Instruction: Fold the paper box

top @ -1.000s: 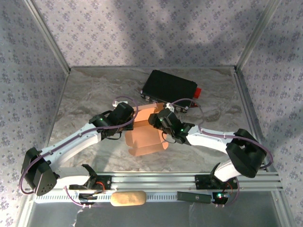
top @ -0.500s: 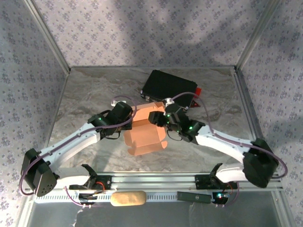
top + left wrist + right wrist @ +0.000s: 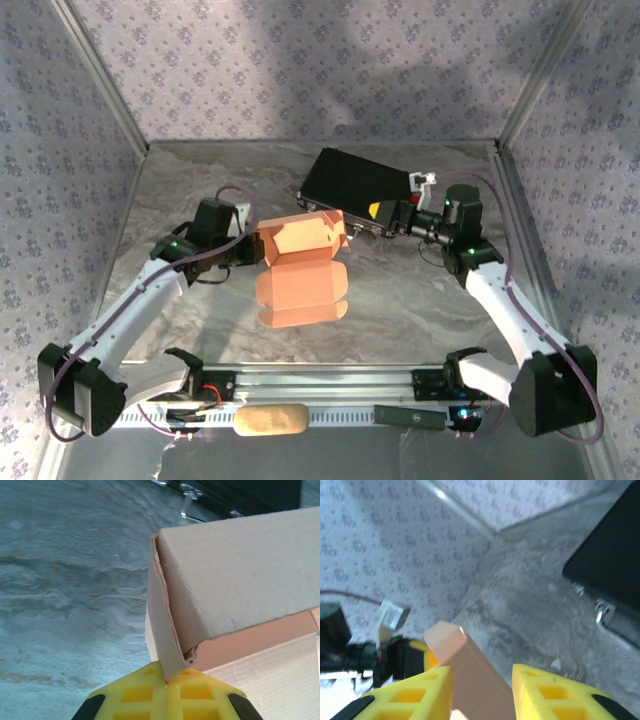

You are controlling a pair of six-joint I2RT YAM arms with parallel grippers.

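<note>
Left gripper clamps the left wall of the paper box, steadying it for folding; right gripper, right of the box, is part-open and empty, probably free to tuck flaps.

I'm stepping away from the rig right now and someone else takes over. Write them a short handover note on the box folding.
Left gripper: jaws shut on the edge of a side panel of the paper box.
Right gripper: jaws open, holding nothing, beside the black case and apart from the box.
Box: middle of the table, between the arms.
Done: the far part is folded up into a box-shaped body.
Left: the near panel with its tabs lies flat and open; it likely needs folding over and tucking in.
</note>
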